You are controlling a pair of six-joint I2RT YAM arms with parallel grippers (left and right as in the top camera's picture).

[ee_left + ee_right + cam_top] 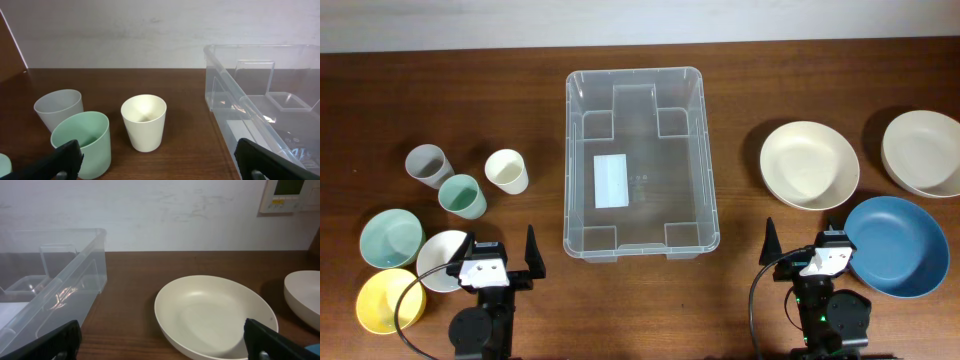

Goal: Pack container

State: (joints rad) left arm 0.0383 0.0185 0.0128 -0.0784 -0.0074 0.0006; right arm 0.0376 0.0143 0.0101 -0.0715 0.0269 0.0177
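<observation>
At the near edge, the left gripper (500, 250) has its fingers spread wide with nothing between them. The right gripper (807, 248) is likewise spread and empty.

By the near left corner a yellow bowl (388, 302), a white bowl (440, 262) and a teal bowl (390, 238) lie close together, the white one just beside the left gripper. By the near right corner a blue bowl (897, 245) lies just beside the right gripper.

Farther in on the left stand three upright cups: a green cup (463, 196), a grey cup (427, 165) and a cream cup (506, 171). On the right are a cream bowl (810, 165) and, at the right edge, a second bowl (923, 152).

The container (665, 180) sits mid-worktop, reaching toward the far edge. It is open and holds only the label (612, 182) on its base.

Packing looks not yet begun, so the step in hand is the first pick. That calls for an arm to reach a nearby dish, close on its rim, lift it over the wall and lower it in. Nesting like dishes would likely save room.
</observation>
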